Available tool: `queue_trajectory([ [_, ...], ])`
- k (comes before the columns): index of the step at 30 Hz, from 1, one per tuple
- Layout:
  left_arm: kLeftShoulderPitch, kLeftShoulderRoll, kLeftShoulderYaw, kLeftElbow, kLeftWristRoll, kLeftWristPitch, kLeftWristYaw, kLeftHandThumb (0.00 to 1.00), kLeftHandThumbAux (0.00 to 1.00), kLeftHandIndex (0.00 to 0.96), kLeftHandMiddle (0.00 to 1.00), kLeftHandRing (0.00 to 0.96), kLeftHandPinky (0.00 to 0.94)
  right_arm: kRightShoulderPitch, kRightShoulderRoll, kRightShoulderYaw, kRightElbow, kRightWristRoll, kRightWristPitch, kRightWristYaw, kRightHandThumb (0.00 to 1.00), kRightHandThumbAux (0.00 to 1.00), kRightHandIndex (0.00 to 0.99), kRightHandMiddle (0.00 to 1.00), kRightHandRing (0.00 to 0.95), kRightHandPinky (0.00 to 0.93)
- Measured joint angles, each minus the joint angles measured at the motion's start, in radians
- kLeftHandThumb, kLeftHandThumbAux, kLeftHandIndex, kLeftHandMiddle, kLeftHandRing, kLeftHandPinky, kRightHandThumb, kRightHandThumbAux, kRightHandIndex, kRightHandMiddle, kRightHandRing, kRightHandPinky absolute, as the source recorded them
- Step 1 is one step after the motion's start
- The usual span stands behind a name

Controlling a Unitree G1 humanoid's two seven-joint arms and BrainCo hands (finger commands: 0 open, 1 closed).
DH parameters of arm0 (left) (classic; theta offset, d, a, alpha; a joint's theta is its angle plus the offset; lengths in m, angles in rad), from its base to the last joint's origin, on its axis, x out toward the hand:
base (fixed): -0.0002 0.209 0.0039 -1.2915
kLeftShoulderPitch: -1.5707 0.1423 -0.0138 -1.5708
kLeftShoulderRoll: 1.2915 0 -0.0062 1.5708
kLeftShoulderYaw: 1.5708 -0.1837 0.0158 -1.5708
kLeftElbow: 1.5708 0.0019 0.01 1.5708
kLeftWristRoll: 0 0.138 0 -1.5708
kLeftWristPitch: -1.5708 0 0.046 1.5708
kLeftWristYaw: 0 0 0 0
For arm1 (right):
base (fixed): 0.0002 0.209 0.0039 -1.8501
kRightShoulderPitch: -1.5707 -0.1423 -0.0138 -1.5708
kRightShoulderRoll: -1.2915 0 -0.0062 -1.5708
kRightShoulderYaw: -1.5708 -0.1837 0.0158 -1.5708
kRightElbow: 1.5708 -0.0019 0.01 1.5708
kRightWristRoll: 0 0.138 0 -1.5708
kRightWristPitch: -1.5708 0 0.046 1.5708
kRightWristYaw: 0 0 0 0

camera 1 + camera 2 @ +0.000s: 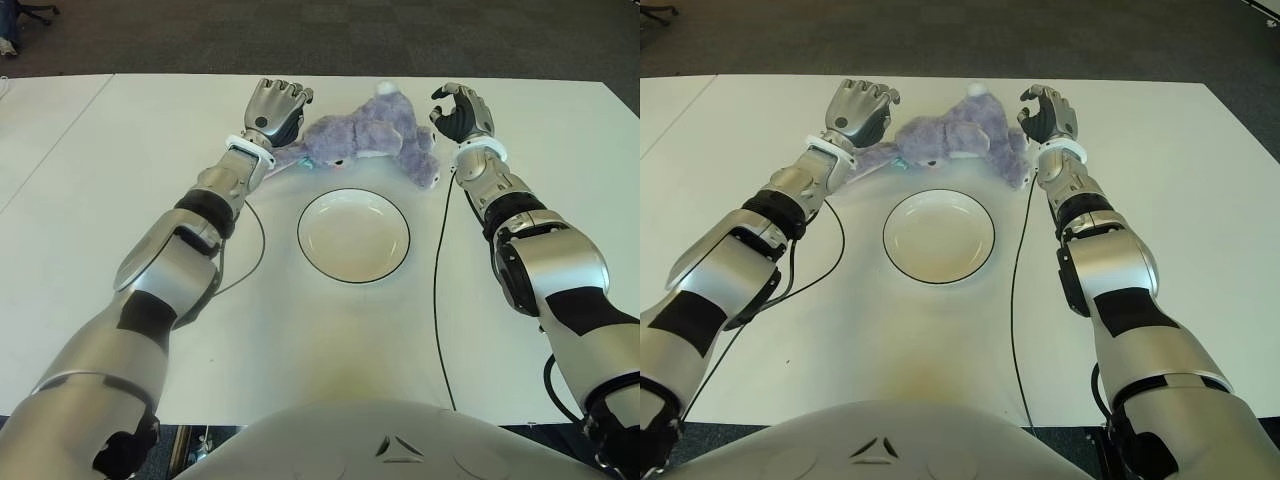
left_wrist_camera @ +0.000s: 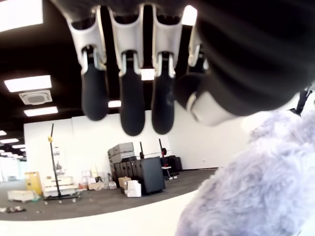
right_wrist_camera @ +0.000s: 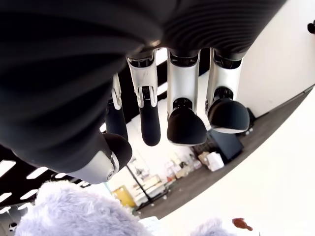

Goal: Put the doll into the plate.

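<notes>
Doll-less, the white plate is sitting nearest on the counter; beyond it the purple doll is lying between the left hand and right hand, both loosely curled, grasping nothing.

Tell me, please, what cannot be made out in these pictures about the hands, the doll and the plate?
- Fluffy purple plush doll: its face is only partly visible in the eye views; the wrist views show only fur.
- Left hand: whether its fingertips touch the doll is hidden by the hand's own back.
- Round white plate with a dark rim: absent from both wrist views.
</notes>
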Motion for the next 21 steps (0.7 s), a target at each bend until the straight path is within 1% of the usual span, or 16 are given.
queue_trajectory([
  [2, 0.0, -0.001, 0.014, 0.0, -0.022, -0.019, -0.021, 0.692, 0.694, 0.423, 0.556, 0.533, 0.511, 0.0, -0.001, 0.0, 0.0, 0.0, 0.0, 0.0, 0.712, 0.709, 0.441, 0.817, 0.82, 0.816],
  [3, 0.0, -0.002, 0.022, 0.0, -0.033, -0.028, -0.03, 0.692, 0.695, 0.423, 0.555, 0.532, 0.508, 0.0, -0.001, 0.0, 0.0, 0.0, 0.0, 0.0, 0.712, 0.709, 0.441, 0.817, 0.82, 0.816],
  [4, 0.0, -0.003, 0.027, 0.001, -0.041, -0.036, -0.037, 0.689, 0.697, 0.418, 0.518, 0.506, 0.461, 0.0, -0.001, 0.0, 0.0, 0.0, 0.0, 0.0, 0.711, 0.709, 0.441, 0.812, 0.817, 0.802],
  [5, -0.002, -0.004, 0.032, 0.006, -0.051, -0.045, -0.047, 0.689, 0.697, 0.417, 0.512, 0.501, 0.453, 0.0, -0.002, 0.0, 0.0, 0.0, 0.001, 0.001, 0.711, 0.709, 0.441, 0.812, 0.816, 0.799],
  [6, -0.004, -0.007, 0.035, 0.016, -0.059, -0.056, -0.06, 0.427, 0.487, 0.124, 0.171, 0.211, 0.236, 0.0, -0.003, 0.0, 0.0, 0.0, 0.002, 0.006, 0.687, 0.716, 0.424, 0.659, 0.63, 0.586],
  [7, -0.008, -0.01, 0.037, 0.027, -0.065, -0.064, -0.071, 0.407, 0.472, 0.103, 0.146, 0.19, 0.22, -0.001, -0.004, 0.0, 0.0, 0.001, 0.005, 0.015, 0.685, 0.717, 0.423, 0.648, 0.617, 0.571],
  [8, -0.014, -0.014, 0.038, 0.045, -0.073, -0.074, -0.091, 0.368, 0.435, 0.025, 0.036, 0.051, 0.107, -0.002, -0.005, -0.001, 0.0, 0.003, 0.013, 0.034, 0.672, 0.725, 0.407, 0.482, 0.457, 0.423],
  [10, -0.024, -0.024, 0.04, 0.076, -0.082, -0.084, -0.131, 0.357, 0.424, 0.003, 0.004, 0.009, 0.073, -0.004, -0.007, -0.003, 0.001, 0.008, 0.029, 0.084, 0.668, 0.727, 0.403, 0.433, 0.409, 0.378],
  [11, -0.027, -0.027, 0.04, 0.088, -0.083, -0.087, -0.145, 0.35, 0.394, 0.0, 0.0, 0.002, 0.018, -0.005, -0.007, -0.005, 0.002, 0.011, 0.034, 0.106, 0.29, 0.573, 0.158, 0.246, 0.244, 0.226],
  [12, -0.03, -0.03, 0.04, 0.098, -0.088, -0.089, -0.16, 0.337, 0.381, 0.0, 0.0, 0.001, 0.008, -0.005, -0.007, -0.007, 0.002, 0.016, 0.041, 0.133, 0.214, 0.54, 0.079, 0.137, 0.142, 0.139],
  [13, -0.035, -0.036, 0.04, 0.116, -0.091, -0.09, -0.176, 0.326, 0.371, 0.0, 0.0, 0.0, 0.002, -0.006, -0.007, -0.008, 0.002, 0.02, 0.049, 0.166, 0.156, 0.516, 0.019, 0.054, 0.064, 0.073],
  [14, -0.039, -0.042, 0.039, 0.132, -0.091, -0.09, -0.197, 0.322, 0.364, 0.0, 0.0, 0.0, 0.0, -0.007, -0.007, -0.009, 0.003, 0.022, 0.059, 0.205, 0.141, 0.492, 0.004, 0.013, 0.016, 0.018],
  [15, -0.042, -0.049, 0.039, 0.149, -0.092, -0.09, -0.214, 0.322, 0.363, 0.0, 0.0, 0.0, 0.0, -0.007, -0.007, -0.008, 0.004, 0.022, 0.066, 0.236, 0.138, 0.488, 0.002, 0.006, 0.007, 0.009],
  [16, -0.044, -0.056, 0.039, 0.163, -0.093, -0.09, -0.23, 0.314, 0.347, 0.0, 0.0, 0.0, 0.0, -0.007, -0.007, -0.006, 0.004, 0.022, 0.071, 0.263, 0.143, 0.451, 0.0, 0.001, 0.001, 0.002],
  [21, -0.047, -0.075, 0.049, 0.213, -0.112, -0.095, -0.298, 0.298, 0.316, 0.0, 0.0, 0.0, 0.0, -0.009, -0.006, 0.023, 0.004, 0.008, 0.096, 0.341, 0.142, 0.402, 0.0, 0.0, 0.0, 0.0],
])
